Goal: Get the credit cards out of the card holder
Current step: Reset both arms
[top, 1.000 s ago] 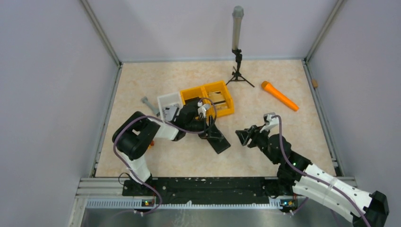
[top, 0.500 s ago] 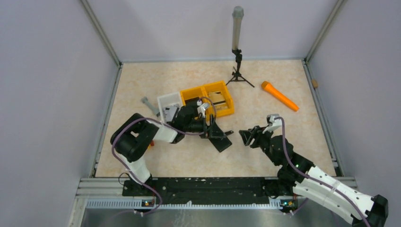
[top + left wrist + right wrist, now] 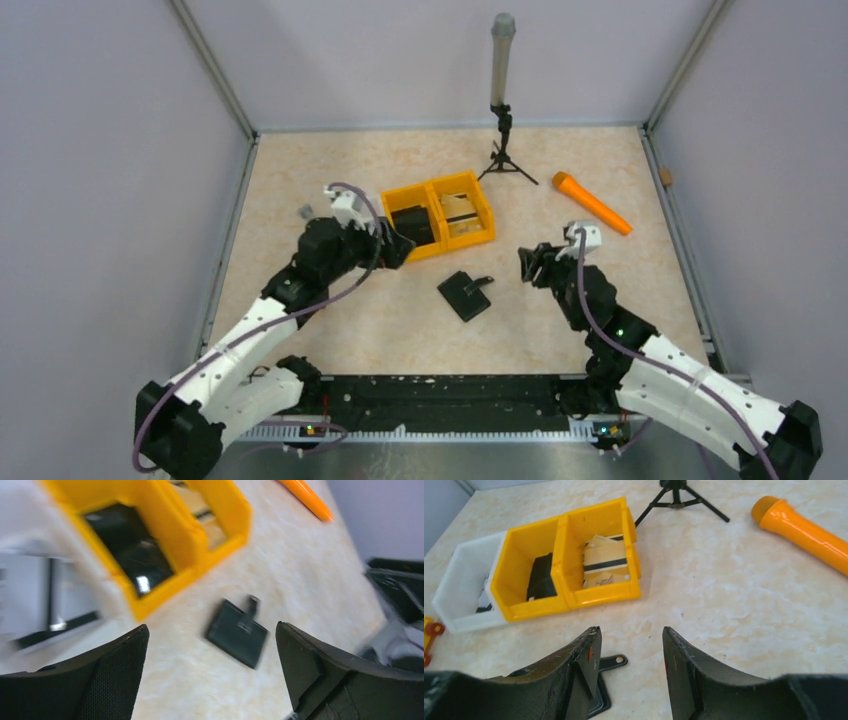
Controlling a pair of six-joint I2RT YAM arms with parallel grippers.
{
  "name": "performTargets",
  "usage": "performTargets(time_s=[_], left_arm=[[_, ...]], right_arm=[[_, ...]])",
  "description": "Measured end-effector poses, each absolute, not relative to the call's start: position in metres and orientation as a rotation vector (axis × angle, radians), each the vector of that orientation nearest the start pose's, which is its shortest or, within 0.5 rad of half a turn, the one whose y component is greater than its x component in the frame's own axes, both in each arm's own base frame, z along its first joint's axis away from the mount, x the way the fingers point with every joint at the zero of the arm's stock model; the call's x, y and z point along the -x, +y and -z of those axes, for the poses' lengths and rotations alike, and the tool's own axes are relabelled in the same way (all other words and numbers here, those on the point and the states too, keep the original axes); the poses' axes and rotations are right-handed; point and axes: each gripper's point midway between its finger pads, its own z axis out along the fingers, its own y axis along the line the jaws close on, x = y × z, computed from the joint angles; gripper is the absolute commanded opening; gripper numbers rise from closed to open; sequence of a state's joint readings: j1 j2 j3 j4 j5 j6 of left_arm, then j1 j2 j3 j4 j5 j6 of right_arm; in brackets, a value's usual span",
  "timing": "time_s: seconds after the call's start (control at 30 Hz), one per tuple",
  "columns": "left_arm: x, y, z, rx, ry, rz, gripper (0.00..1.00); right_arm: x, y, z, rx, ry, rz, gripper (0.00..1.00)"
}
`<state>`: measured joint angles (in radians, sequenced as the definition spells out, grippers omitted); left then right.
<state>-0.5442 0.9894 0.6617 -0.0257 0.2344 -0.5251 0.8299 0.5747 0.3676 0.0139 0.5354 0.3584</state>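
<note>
Lying flat on the table (image 3: 330, 170), the black card holder (image 3: 464, 297) sits alone between the two arms, well apart from both. Pale striped cards (image 3: 606, 565) rest in one compartment of the yellow bin (image 3: 604, 594). Beside the bin, the left claw (image 3: 396, 244) hovers spread wide and empty; the right claw (image 3: 631, 665), partly apart, holds nothing.
</note>
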Motion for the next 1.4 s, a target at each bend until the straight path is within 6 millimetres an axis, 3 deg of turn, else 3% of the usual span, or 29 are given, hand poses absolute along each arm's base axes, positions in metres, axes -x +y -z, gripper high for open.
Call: performTargets(time_s=[0.17, 0.37, 0.43, 0.57, 0.67, 0.73, 0.77, 0.87, 0.97, 1.13, 1.3, 1.4], left_arm=[[-0.288, -0.138, -0.208, 0.067, 1.923, 0.579, 0.99], [-0.306, -0.033, -0.183, 0.366, 1.880, 0.170, 0.99], [-0.307, -0.007, -0.172, 0.433, 1.870, 0.076, 0.99], [-0.316, 0.026, -0.159, 0.492, 1.830, -0.055, 0.99], [-0.326, 0.042, -0.150, 0.488, 1.807, -0.130, 0.99], [-0.333, 0.054, -0.141, 0.475, 1.790, -0.181, 0.99], [-0.334, 0.062, -0.136, 0.473, 1.783, -0.209, 0.99], [-0.332, 0.079, -0.118, 0.481, 1.779, -0.264, 0.99], [-0.332, 0.081, -0.104, 0.473, 1.767, -0.250, 0.99], [-0.338, 0.067, -0.094, 0.412, 1.746, -0.170, 0.96], [-0.350, 0.059, -0.103, 0.352, 1.700, -0.121, 0.94], [-0.358, 0.052, -0.097, 0.295, 1.702, -0.099, 0.99]], right_arm=[[-0.278, 0.116, -0.191, -0.102, 1.748, -0.302, 0.49], [-0.310, 0.086, -0.169, -0.205, 1.810, -0.230, 0.53], [-0.317, 0.082, -0.163, -0.214, 1.832, -0.219, 0.55], [-0.333, 0.061, -0.164, -0.266, 1.812, -0.188, 0.59], [-0.345, 0.051, -0.174, -0.285, 1.749, -0.165, 0.68], [-0.354, 0.044, -0.180, -0.303, 1.691, -0.138, 0.85], [-0.358, 0.037, -0.178, -0.311, 1.666, -0.122, 0.89], [-0.357, 0.004, -0.154, -0.343, 1.655, -0.054, 0.90], [-0.352, -0.017, -0.128, -0.349, 1.696, 0.020, 0.91], [-0.355, -0.016, -0.129, -0.253, 1.675, 0.047, 0.91], [-0.351, -0.017, -0.131, -0.193, 1.635, 0.080, 0.91], [-0.350, -0.017, -0.128, -0.181, 1.635, 0.090, 0.90]])
